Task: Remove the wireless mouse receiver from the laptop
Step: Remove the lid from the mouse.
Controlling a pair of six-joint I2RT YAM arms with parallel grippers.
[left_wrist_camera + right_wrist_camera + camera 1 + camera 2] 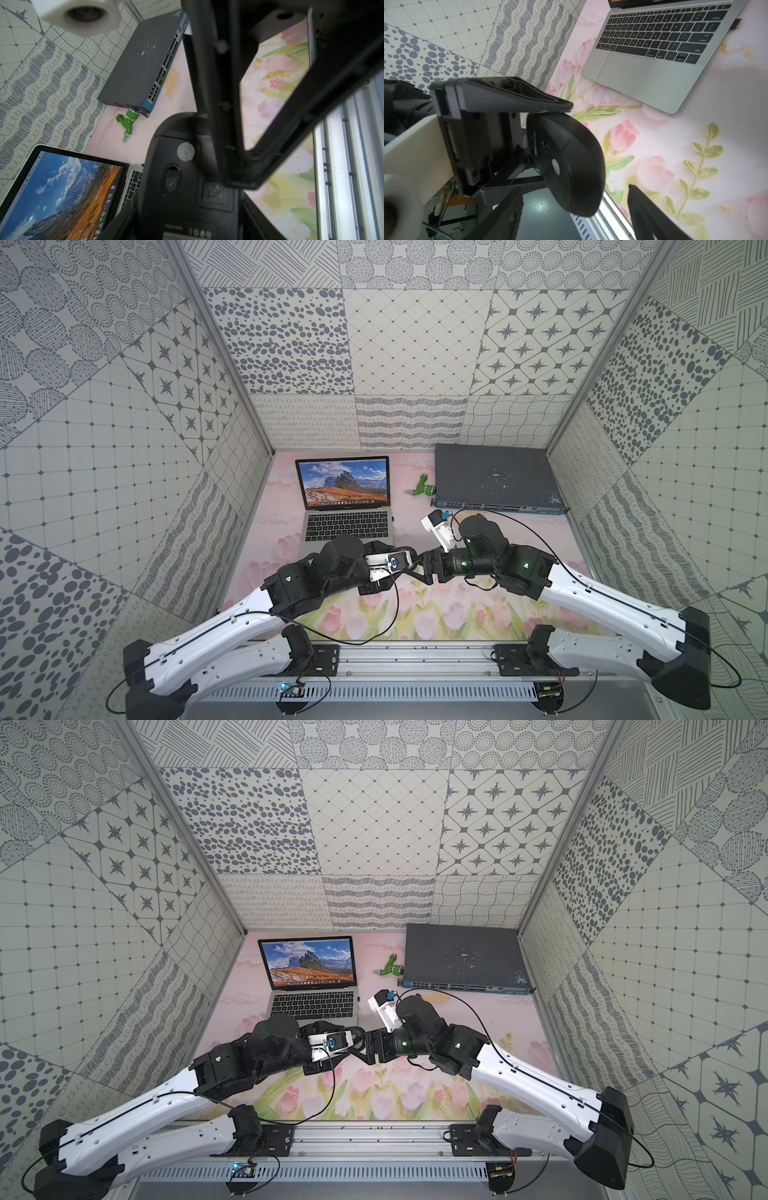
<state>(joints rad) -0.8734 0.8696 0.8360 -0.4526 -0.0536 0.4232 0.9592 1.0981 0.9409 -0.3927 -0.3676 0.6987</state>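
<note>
Centrally, at the front of a pink, tulip-printed bench (457, 614), two black-and-white robot arms meet tip to tip. The left gripper (556, 144) holds a black oval plastic mouse (571, 166) clear of the bench, its fingers (529, 97) pinching the mouse from opposite sides. The flat underside faces the left wrist camera, which shows a sensor window and a rectangular recess there. The right gripper (574, 190) faces it with fingers (645, 209) spread, one on each side of the mouse's free end and not visibly pressing on it. This looks like a handover or a two-handed adjustment of the mouse. The task's object is elsewhere: the wireless mouse receiver (735, 23), a tiny dark nub, sticks out of the right-hand edge of the slim silver-grey laptop (347, 506), near the back of the keyboard, and is not yet pulled. The laptop stands open at the back left of the bench, its screen showing an orange and blue mountain scene, well apart from both grippers. To its right lie a small green tap-shaped fitting (424, 488) with a metal end and a flat dark grey network switch (494, 477), the fitting just beside the switch's corner. With both grippers occupied at the mouse, neither is free to reach the receiver, so the removal itself appears not to have begun.
</note>
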